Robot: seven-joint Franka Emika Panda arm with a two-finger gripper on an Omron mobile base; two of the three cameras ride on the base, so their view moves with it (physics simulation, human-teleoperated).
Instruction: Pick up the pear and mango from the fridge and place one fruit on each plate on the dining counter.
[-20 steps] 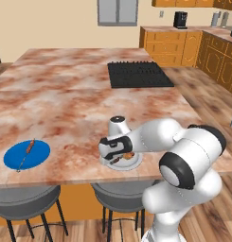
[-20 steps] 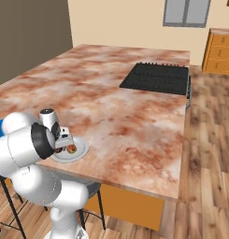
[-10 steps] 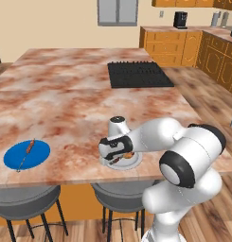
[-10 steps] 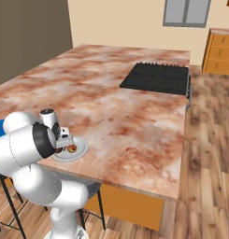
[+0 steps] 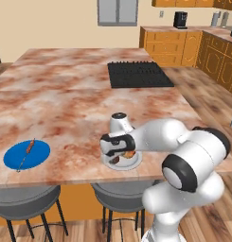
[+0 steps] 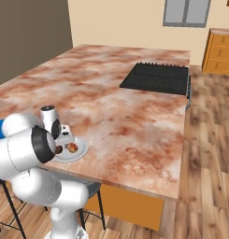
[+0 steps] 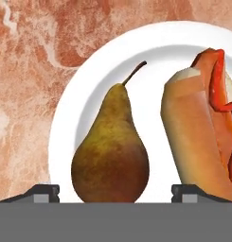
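The brown-green pear lies on the round white plate near the marbled tabletop edge, beside a hot dog; the hand is open around it, mango unplaced

Even, bright rendered lighting; soft shadow under the gripper on the white plate; no glare; base views slightly soft.

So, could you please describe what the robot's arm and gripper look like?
The arm is glossy white with rounded, bulbous links and black bands at the joints. The gripper has two small dark grey, blocky fingertips. No cables or markings are visible.
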